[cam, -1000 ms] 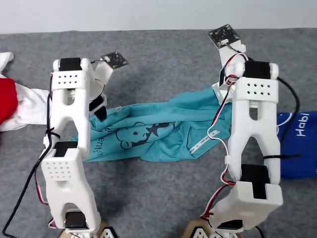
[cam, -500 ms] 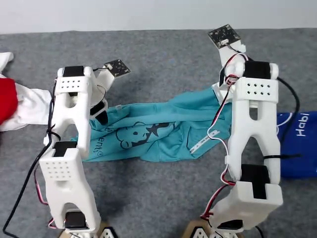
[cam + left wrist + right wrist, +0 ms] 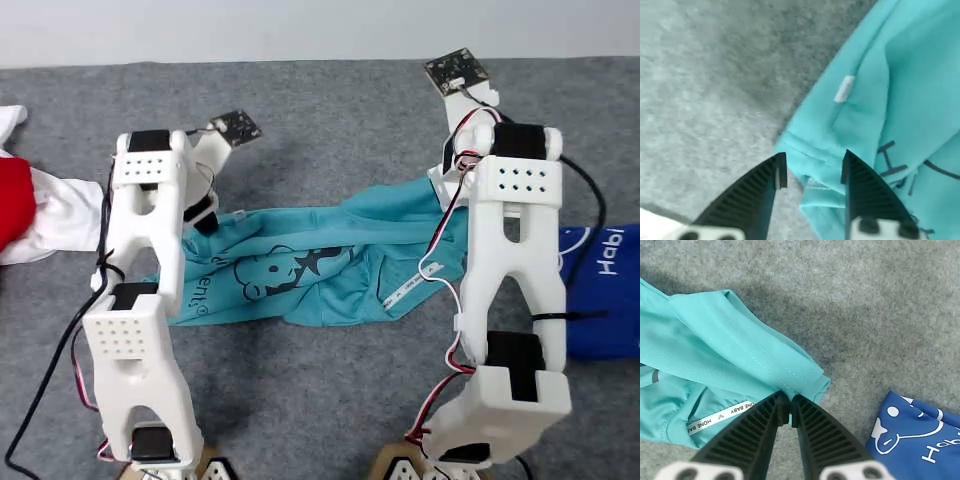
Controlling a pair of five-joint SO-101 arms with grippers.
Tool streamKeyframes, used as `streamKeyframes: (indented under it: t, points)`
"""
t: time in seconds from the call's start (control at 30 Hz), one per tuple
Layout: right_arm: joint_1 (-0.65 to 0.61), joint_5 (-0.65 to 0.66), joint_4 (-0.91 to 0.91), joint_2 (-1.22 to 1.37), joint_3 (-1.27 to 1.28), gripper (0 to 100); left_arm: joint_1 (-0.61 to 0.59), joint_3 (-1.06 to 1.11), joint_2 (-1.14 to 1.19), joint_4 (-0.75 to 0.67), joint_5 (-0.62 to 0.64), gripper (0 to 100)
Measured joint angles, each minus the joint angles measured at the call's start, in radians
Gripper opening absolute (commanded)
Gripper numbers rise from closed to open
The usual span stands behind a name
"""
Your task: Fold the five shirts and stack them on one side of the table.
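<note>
Nearest the robot, the teal shirt [image 3: 320,265] lies crumpled in a long band across the middle of the grey tabletop [image 3: 330,120]. Its dark bear-and-star print faces up, and a white label [image 3: 405,290] shows toward its 4 o'clock side. The blue shirt [image 3: 605,300] lies at the 3 o'clock edge, near the teal one and partly hidden by the right arm [image 3: 515,250]. At the 9 o'clock edge sits a heap of red and white cloth [image 3: 50,215], apart from the teal shirt. The left gripper [image 3: 813,157] hangs over the teal shirt's 9 o'clock end, its fingers apart and straddling the hemmed corner; whether they touch the cloth cannot be told. Farther back, at the shirt's 2 o'clock end, the right gripper [image 3: 790,400] has its fingers together, clamped on the folded hem, with bare grey tabletop beyond.
</note>
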Motion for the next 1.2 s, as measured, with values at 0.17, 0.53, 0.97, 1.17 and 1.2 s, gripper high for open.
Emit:
streamKeyframes:
  t: [0.17,0.53,0.97,1.17,1.2]
  points:
    - [0.000,-0.002,0.000,0.000,0.000,0.9,0.000,-0.032,0.002,0.000,0.000,19]
    - [0.000,-0.002,0.000,0.000,0.000,0.9,0.000,-0.097,0.161,0.000,0.000,19]
    - [0.000,-0.005,0.000,0.000,0.000,0.9,0.003,-0.502,0.399,0.199,0.000,2]
    - [0.000,-0.005,0.000,0.000,0.000,0.9,0.003,-0.643,0.440,0.241,0.000,0]
    - [0.000,-0.005,0.000,0.000,0.000,0.9,0.003,-0.655,0.440,0.242,0.000,0]
